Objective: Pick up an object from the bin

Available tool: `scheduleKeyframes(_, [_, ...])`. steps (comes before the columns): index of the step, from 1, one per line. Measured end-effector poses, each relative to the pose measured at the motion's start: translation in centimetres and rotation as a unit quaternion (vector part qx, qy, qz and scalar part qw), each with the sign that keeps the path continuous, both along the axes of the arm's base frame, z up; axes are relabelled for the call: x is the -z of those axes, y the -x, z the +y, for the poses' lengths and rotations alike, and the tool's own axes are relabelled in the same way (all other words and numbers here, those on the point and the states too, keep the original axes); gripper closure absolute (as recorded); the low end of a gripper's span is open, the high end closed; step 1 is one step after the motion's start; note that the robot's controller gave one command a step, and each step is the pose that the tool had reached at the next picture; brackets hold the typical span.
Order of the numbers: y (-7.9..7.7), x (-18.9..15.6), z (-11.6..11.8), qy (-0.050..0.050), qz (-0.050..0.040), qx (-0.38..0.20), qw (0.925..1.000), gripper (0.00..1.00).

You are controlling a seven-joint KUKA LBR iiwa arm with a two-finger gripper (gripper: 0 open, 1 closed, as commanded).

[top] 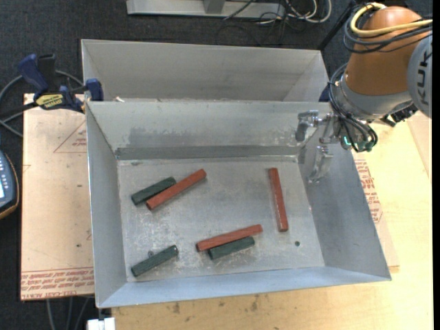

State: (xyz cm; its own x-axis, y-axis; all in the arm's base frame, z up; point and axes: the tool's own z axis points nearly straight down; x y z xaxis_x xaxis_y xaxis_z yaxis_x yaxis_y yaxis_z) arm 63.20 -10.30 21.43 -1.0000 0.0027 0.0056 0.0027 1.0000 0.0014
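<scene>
Since the gripper (315, 158) hangs close by the grey metal bin's (344, 212) sloping right wall, near the slim reddish-brown bar (278, 199), I fear a scrape; its spread I cannot tell.

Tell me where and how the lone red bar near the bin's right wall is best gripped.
Probably at mid-length of the red bar, coming straight down from above and closing across its narrow width. It lies flat and alone, with bare bin floor along both long sides, so nothing crowds a grip there.
</scene>
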Motion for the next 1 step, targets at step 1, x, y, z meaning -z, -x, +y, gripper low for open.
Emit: scheduleKeyframes(1, [5.1, 14.3, 2.95, -0.001, -0.0016, -0.187, 0.9823, 0.0])
